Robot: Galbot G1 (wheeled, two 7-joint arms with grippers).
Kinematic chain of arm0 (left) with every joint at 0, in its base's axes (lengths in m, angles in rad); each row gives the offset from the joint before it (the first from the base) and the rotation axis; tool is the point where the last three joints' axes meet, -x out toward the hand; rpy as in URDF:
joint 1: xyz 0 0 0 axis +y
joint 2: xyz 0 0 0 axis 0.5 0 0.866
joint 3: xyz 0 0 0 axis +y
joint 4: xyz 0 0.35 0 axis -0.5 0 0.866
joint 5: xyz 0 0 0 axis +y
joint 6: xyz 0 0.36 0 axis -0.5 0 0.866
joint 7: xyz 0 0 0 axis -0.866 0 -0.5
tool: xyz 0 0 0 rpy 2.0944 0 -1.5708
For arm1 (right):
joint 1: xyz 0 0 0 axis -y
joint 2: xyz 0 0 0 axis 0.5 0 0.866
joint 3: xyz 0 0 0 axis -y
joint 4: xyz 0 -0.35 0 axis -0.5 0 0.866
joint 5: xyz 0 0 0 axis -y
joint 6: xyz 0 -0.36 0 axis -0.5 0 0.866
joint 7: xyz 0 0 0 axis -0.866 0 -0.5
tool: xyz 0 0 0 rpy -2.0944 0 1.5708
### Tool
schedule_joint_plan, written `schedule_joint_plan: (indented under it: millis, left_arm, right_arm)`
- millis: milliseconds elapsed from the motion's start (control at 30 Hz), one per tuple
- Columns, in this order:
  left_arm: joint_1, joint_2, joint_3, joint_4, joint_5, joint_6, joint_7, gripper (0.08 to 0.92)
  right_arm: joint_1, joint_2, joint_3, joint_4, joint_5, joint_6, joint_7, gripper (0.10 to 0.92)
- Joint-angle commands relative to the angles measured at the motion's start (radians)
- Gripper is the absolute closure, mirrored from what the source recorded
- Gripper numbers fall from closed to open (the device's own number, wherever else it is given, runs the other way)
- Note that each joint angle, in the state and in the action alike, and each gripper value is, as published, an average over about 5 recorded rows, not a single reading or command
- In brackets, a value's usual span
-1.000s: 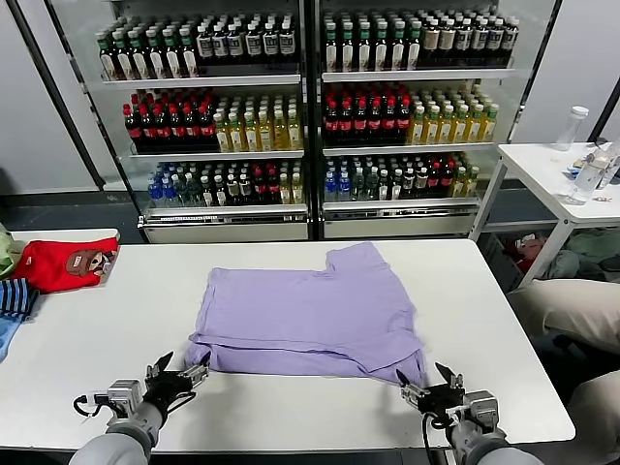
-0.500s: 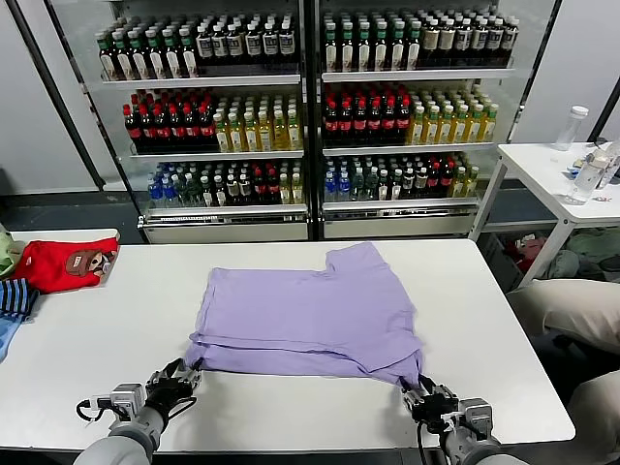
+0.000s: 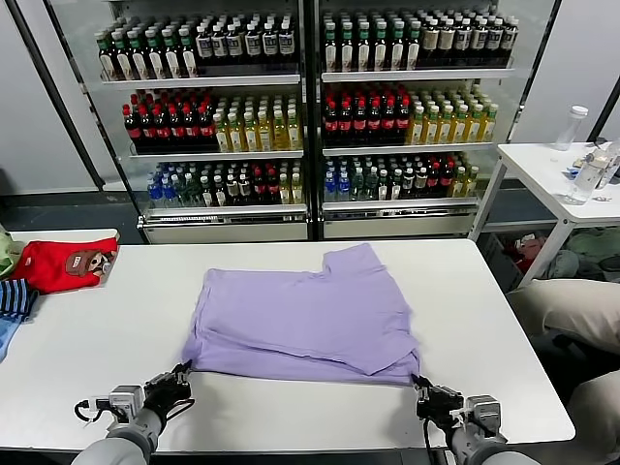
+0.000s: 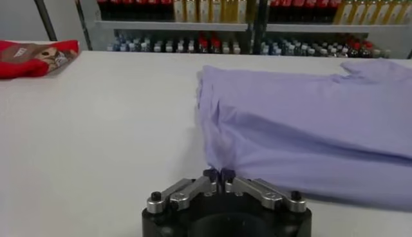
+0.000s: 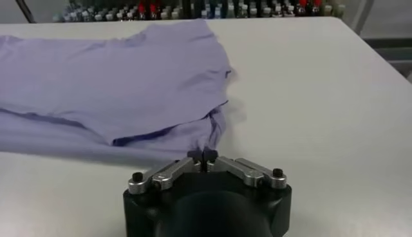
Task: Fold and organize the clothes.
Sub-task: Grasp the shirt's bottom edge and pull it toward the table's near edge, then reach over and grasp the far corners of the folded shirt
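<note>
Both grippers, spread wide a second ago at the near corners of the lavender T-shirt (image 3: 302,315), have since closed onto the fabric. From the head view, the left gripper (image 3: 182,372) pinches the shirt's near left corner and the right gripper (image 3: 422,389) pinches its near right corner, while the shirt lies partly folded in the middle of the white table (image 3: 87,339); a red garment (image 3: 64,263) and a blue striped cloth (image 3: 14,298) sit at the table's far left edge. Left wrist view: the left gripper (image 4: 219,175) is clamped on a bunched corner of the T-shirt (image 4: 309,129). Right wrist view: the right gripper (image 5: 203,154) is clamped on a hanging corner of the T-shirt (image 5: 116,90), whose layers overlap just beyond it.
</note>
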Motion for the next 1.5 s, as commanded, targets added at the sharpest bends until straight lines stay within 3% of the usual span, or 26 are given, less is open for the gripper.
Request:
schedule_joint_plan:
  millis: [33,200,367,500,767,1167,1333,1500]
  left_arm:
    - [0.208,0.045,-0.046,-0.172,0.003,-0.026,-0.002,0.902]
    - [0.278,0.072,-0.095,-0.143,0.006,-0.051,0.038,0.902]
    - [0.271,0.069,-0.110,-0.126,0.051,-0.047,0.047,0.899]
    - [0.245,0.062,-0.127,-0.153,0.043,-0.049,0.050,0.847]
    - [0.091,0.061,-0.140,-0.204,0.029,-0.063,0.032,0.615]
    - [-0.367,0.099,0.011,0.187,-0.001,-0.053,0.177,0.278]
    - [-0.517,0.111,0.098,0.337,0.004,-0.033,0.213,0.187]
    - [-0.621,0.110,0.140,0.466,0.020,-0.020,0.278,0.178]
  right_arm:
    - [-0.237,-0.018,0.099,0.156,-0.016,0.000,-0.017,0.909]
    - [-0.350,-0.005,0.118,0.215,-0.050,0.004,-0.023,0.909]
    - [-0.343,0.022,0.092,0.200,-0.125,0.015,-0.022,0.887]
    - [-0.317,0.022,0.106,0.218,-0.118,0.017,-0.029,0.784]
    - [-0.011,-0.022,0.140,0.193,0.026,0.005,-0.002,0.560]
    - [0.696,0.027,-0.193,-0.273,0.006,-0.002,0.062,0.237]
    - [0.906,0.137,-0.301,-0.507,0.006,-0.002,0.086,0.204]
    - [1.042,0.223,-0.374,-0.689,0.000,-0.002,0.100,0.202]
